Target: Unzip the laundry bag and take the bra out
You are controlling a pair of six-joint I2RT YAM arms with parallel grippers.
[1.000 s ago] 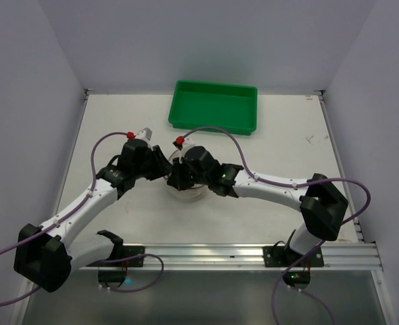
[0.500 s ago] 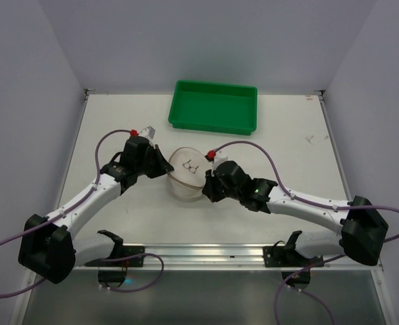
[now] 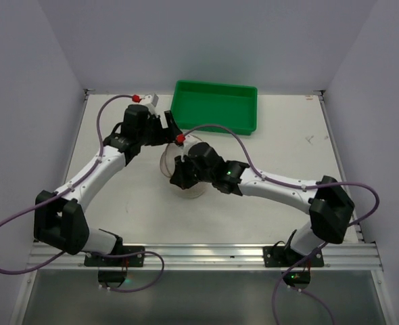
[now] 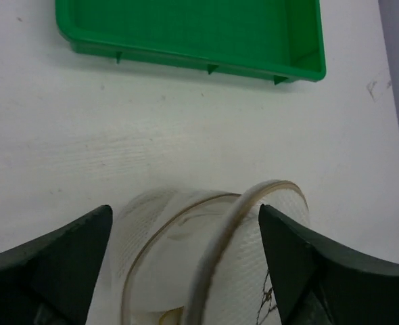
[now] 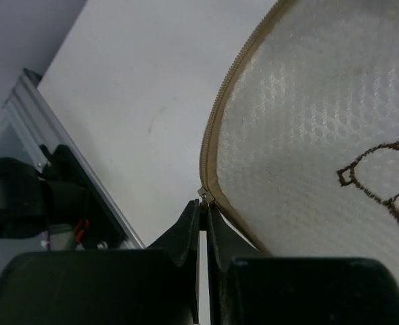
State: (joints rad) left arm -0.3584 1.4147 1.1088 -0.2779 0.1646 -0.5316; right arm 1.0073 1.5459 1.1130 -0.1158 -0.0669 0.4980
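Note:
The laundry bag (image 3: 168,160) is a round cream mesh pouch with tan rims, lying tilted on the table between both arms. My left gripper (image 3: 170,131) hovers open just behind it, toward the tray. In the left wrist view its black fingers (image 4: 57,264) stand wide on either side of the laundry bag (image 4: 213,257) without touching it. My right gripper (image 5: 203,206) is shut on the small zipper pull (image 5: 205,195) at the bag's tan zipper rim; the mesh face (image 5: 321,135) carries brown stitching. The bra is hidden.
A green rectangular tray (image 3: 214,107) stands at the back of the table, just beyond the bag, and shows as the tray (image 4: 186,27) in the left wrist view. The aluminium rail (image 3: 206,256) runs along the near edge. Purple cables loop off both arms.
My left gripper has opened wide and pulled back toward the tray. My right gripper, still shut, swung out to the right and has come back left along the bag's rim.

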